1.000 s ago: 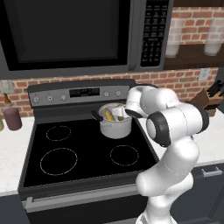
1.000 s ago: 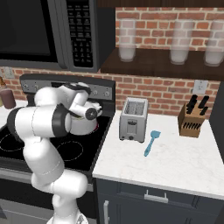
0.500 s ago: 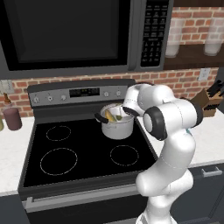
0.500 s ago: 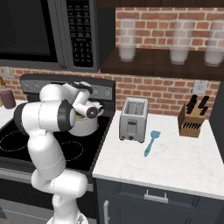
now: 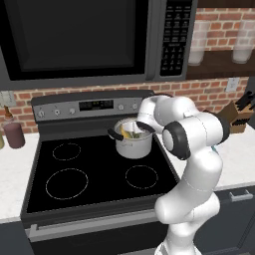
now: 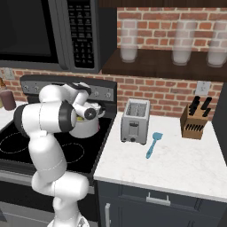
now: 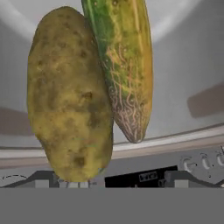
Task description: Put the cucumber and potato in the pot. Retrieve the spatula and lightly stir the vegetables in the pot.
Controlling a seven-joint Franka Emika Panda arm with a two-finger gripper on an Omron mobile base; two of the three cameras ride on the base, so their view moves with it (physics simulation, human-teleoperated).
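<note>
Left base view: hand (image 5: 141, 128) poised at the rim of the pot (image 5: 133, 144), on its right side, wrist bent down toward the opening. Pot seated at the back of the black stovetop (image 5: 94, 169), on the rear right burner, 1 black handle pointing away from the hand. Yellowish and green pieces of the vegetables (image 5: 128, 132) visible inside the pot, just beside the hand. Finger spread not readable from here.

Right base view: hand (image 6: 91, 111) largely masked by the white wrist, sitting just over the pot (image 6: 85, 128). Toaster (image 6: 135, 121) on the worktop (image 6: 177, 159) to the far side of the hand, well apart from the pot. Spatula (image 6: 152, 144) lying flat on the worktop just past the toaster, blue blade toward the wall, untouched and well apart from the hand. Knife block (image 6: 195, 122) farther along, near the brick wall.

Hand view: potato (image 7: 68, 94) and cucumber (image 7: 123, 65) directly ahead of the hand, very close, lying side by side and touching along their length, both against the grey inside of the pot (image 7: 188, 65). Potato on the left of the frame, cucumber on the right. Nothing gripped; whether the fingers stand wide or narrow cannot be told. Stove control panel (image 7: 166, 170) showing below the pot rim.
</note>
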